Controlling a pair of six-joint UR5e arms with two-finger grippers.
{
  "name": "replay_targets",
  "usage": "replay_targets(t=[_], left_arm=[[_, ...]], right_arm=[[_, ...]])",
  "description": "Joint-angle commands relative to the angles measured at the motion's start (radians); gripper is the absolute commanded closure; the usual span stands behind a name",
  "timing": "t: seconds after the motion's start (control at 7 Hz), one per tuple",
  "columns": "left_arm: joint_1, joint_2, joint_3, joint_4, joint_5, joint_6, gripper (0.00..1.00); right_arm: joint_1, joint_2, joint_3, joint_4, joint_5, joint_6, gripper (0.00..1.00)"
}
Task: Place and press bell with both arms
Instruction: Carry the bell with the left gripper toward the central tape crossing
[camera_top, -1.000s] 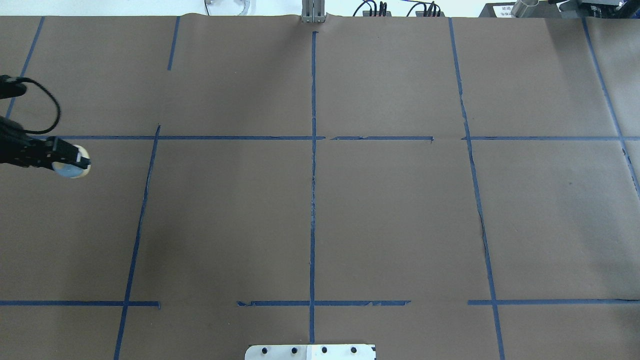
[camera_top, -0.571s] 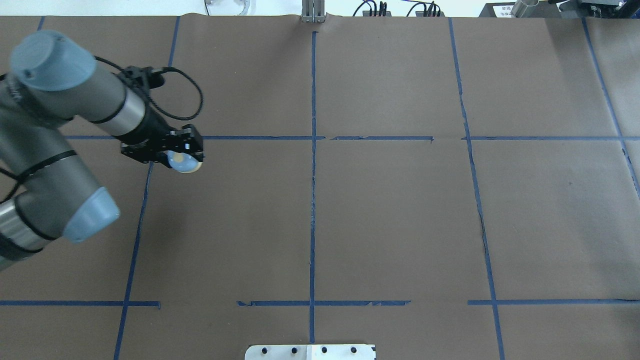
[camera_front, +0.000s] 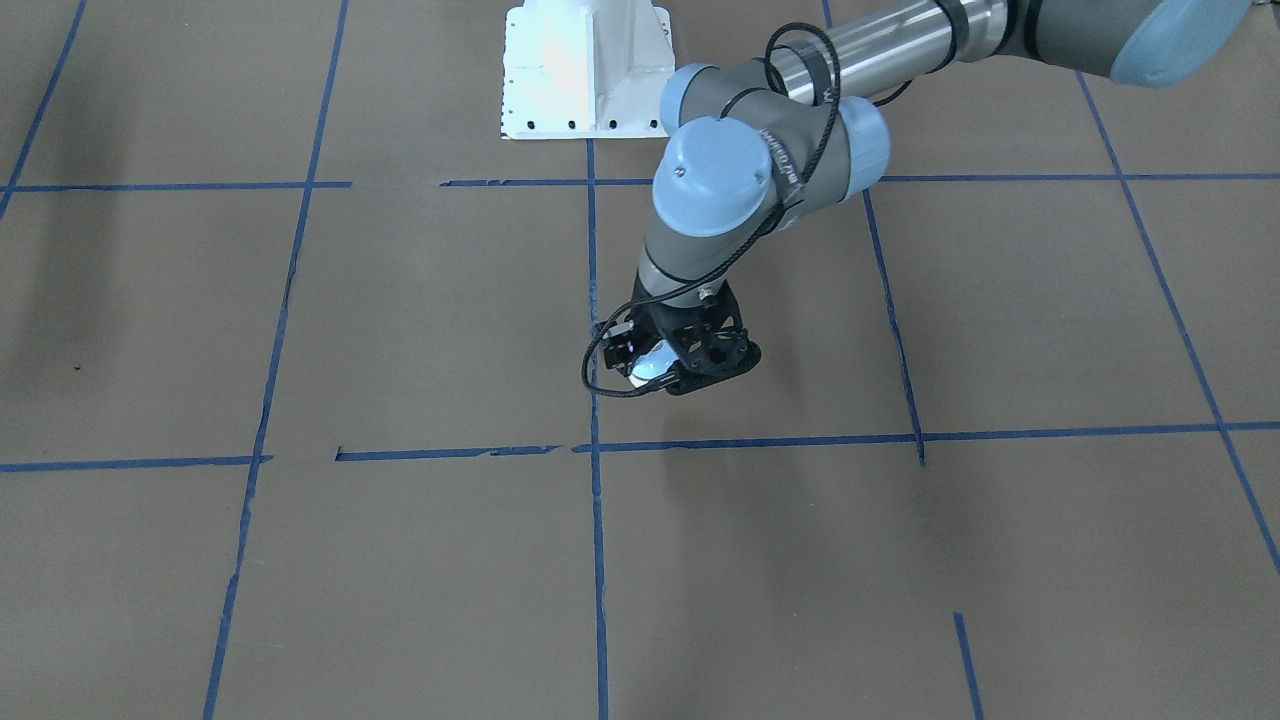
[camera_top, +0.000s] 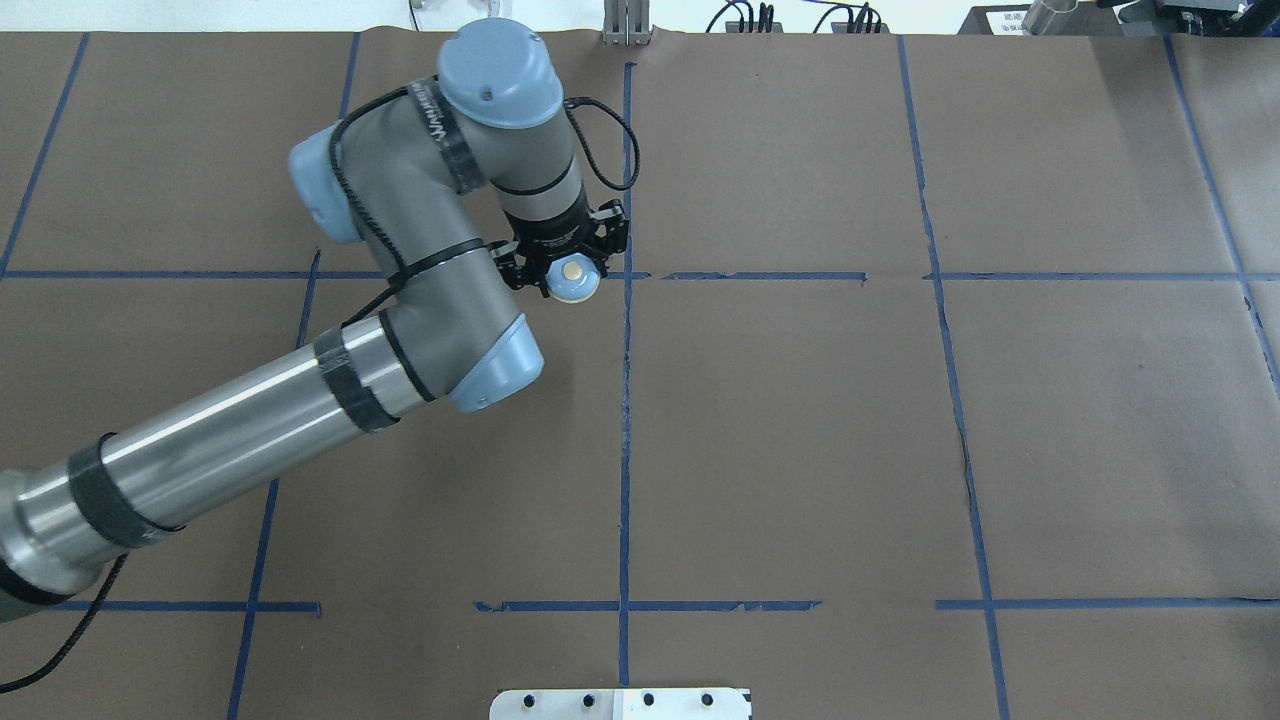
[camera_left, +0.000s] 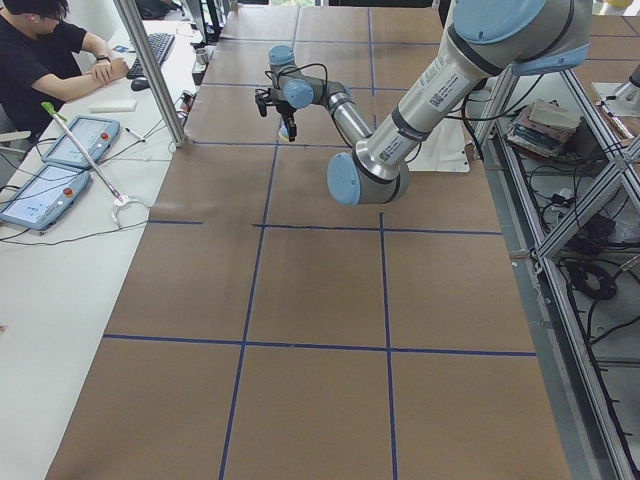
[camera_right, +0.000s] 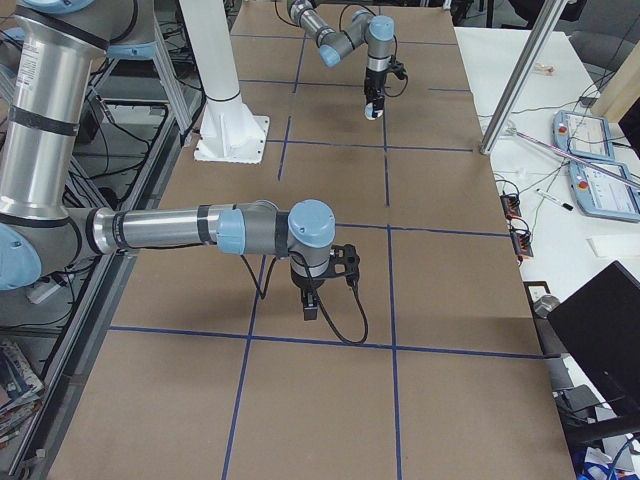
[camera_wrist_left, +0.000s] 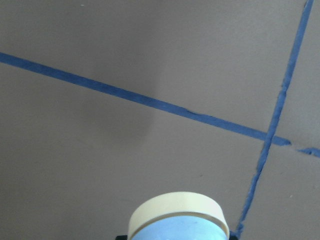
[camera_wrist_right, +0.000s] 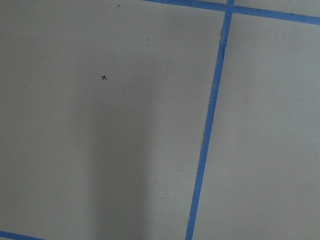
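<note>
My left gripper (camera_top: 573, 272) is shut on the bell (camera_top: 573, 281), a light-blue dome with a cream button on top. It holds the bell upright, just left of the table's centre tape line, by the far cross line. In the front-facing view the gripper (camera_front: 668, 368) hides most of the bell (camera_front: 648, 362). The left wrist view shows the bell's cream ring (camera_wrist_left: 177, 212) above brown paper. It is clear of the table. My right gripper (camera_right: 311, 308) shows only in the exterior right view, low over the paper, and it is open.
Brown paper with a blue tape grid (camera_top: 625, 400) covers the table. The white pedestal base (camera_front: 585, 70) stands at the robot's edge. An operator (camera_left: 45, 70), tablets (camera_left: 60, 165) and a metal post (camera_left: 150, 75) are along the far side.
My left arm has swung from the table's left edge toward the centre line, carrying the bell with it.
</note>
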Motion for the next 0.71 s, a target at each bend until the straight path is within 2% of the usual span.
replay_targets(t=[0.0,0.14,0.43,0.57], left_arm=[[0.015,-0.140,0.269,-0.161,0.061,-0.048,0.92],[0.020,-0.169,0.341,-0.193,0.070,-0.048,0.91],[0.020,-0.163,0.348,-0.198,0.070,-0.044,0.72],[0.022,-0.162,0.350,-0.198,0.070,-0.044,0.32]], right_arm=[[0.000,0.000,-0.003,-0.001,0.000,0.000,0.00],[0.000,0.000,-0.003,-0.001,0.000,0.000,0.00],[0.000,0.000,-0.008,0.000,0.000,0.000,0.00],[0.000,0.000,-0.006,-0.001,0.000,0.000,0.00]])
